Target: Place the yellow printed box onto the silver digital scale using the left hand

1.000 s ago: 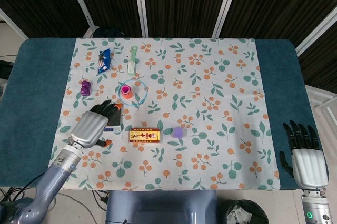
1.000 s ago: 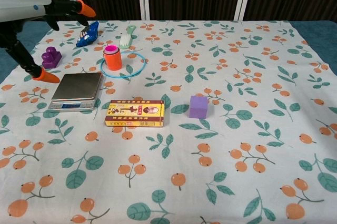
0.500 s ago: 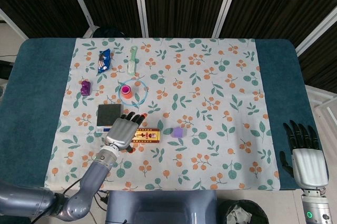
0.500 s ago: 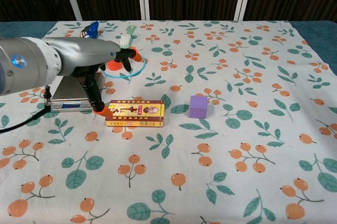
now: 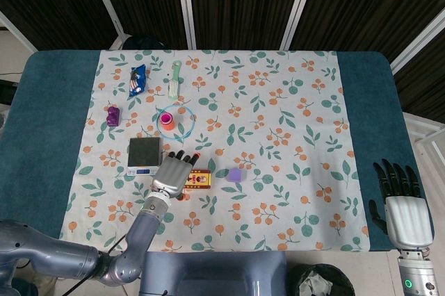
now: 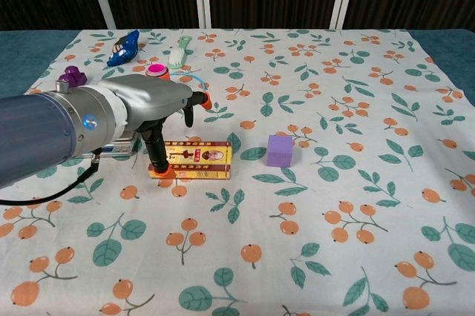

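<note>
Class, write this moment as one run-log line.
stage: reaching | left hand: over yellow printed box, fingers spread, no grip visible | box: on cloth beside silver digital scale | right hand: idle, open

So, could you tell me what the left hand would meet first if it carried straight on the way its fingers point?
Probably the cloth, soon: the left hand points past the yellow printed box over bare cloth; depth is unclear.

The cloth point(image 6: 356, 182) is white with orange berries and green leaves. The box point(image 6: 204, 160) is yellow and red, the cube point(image 6: 280, 150) purple, the left hand point(image 5: 174, 173) silver with orange fingertips point(image 6: 205, 100).
</note>
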